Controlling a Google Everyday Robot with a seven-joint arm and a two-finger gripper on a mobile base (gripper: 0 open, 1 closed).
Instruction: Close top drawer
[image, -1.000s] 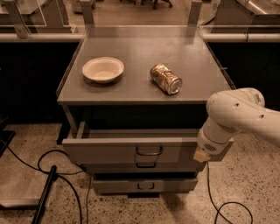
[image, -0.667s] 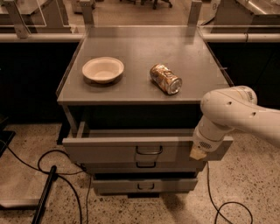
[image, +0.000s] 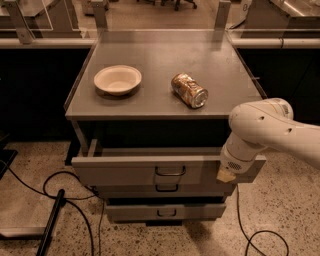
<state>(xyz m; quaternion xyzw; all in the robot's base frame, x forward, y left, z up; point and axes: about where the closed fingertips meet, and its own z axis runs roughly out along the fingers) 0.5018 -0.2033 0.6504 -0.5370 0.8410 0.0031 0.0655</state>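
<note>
Plainly, the task is not yet finished. At the far left, a dark cable (image: 55, 210) is looped across the speckled floor beside the desk (image: 150, 102), and a pale bowl (image: 117, 80) is set on the left half of the top. Below it the top drawer (image: 125, 172) is seen pulled out from the frame, its left side rail exposed and a dark gap left between its front panel and the desk's edge; the small loop handle (image: 170, 171) is centred on the front. The two lower drawers (image: 165, 200) are set further back beneath it. A dented can (image: 189, 90) is laid on its side to the right of the bowl. At the right, the gripper (image: 226, 174) is placed against the right end of the drawer front, carried by the white arm (image: 260, 125); whether it is open or closed cannot be told. A push inward is judged to be what remains. The path back into the frame appears unobstructed, though an off-centre push may skew the drawer on its rails, and cables on the floor are to be kept in mind.
</note>
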